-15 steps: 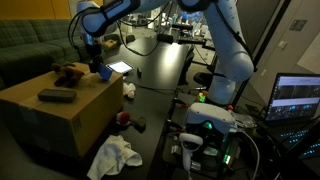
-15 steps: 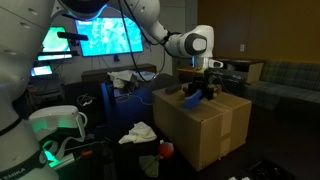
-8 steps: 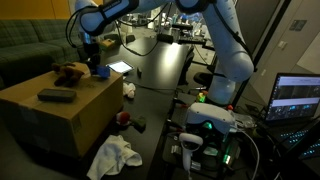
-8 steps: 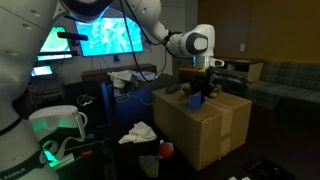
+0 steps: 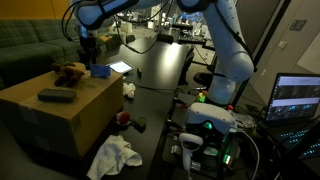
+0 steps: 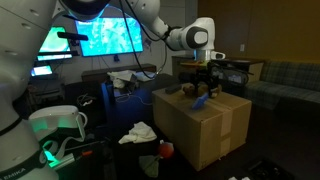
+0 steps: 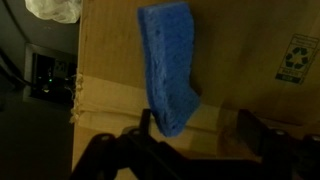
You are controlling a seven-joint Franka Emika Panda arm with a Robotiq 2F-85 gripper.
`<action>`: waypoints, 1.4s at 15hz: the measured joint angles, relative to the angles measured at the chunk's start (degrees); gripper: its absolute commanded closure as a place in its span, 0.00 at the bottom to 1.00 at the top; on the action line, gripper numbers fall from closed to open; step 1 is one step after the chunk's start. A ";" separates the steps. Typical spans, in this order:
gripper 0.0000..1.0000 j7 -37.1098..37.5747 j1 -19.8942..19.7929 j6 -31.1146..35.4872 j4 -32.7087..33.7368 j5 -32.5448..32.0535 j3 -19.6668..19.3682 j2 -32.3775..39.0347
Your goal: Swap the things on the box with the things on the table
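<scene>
A blue sponge (image 7: 168, 70) lies on top of the cardboard box (image 7: 250, 40), near its edge; it shows in both exterior views (image 5: 100, 71) (image 6: 201, 100). My gripper (image 7: 197, 130) hangs just above it, open, with the sponge's near end beside one finger (image 7: 145, 125) and no grip on it. In both exterior views a finger of the gripper (image 5: 88, 52) (image 6: 207, 78) is right at the sponge's end. Also on the box (image 5: 60, 118) are a brown plush toy (image 5: 70, 72) and a dark flat object (image 5: 57, 96). A white cloth (image 5: 113, 155) lies low beside the box.
A small red object (image 5: 124, 117) and a crumpled white thing (image 5: 129, 90) sit by the box's side. A long black table (image 5: 160, 60) runs behind. A laptop (image 5: 297, 98) and glowing green equipment (image 5: 205, 125) stand close by. A couch (image 5: 25, 45) is behind the box.
The gripper has opened and let go of the blue sponge, which now rests on the box. The gripper has risen a little above it.
</scene>
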 measured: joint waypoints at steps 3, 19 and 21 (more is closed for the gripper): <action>0.00 0.03 0.19 0.62 0.47 0.00 0.12 -1.17; 0.00 -1.47 1.42 8.84 1.20 1.19 4.21 0.89; 0.00 -2.48 1.27 8.84 1.84 1.93 4.33 2.13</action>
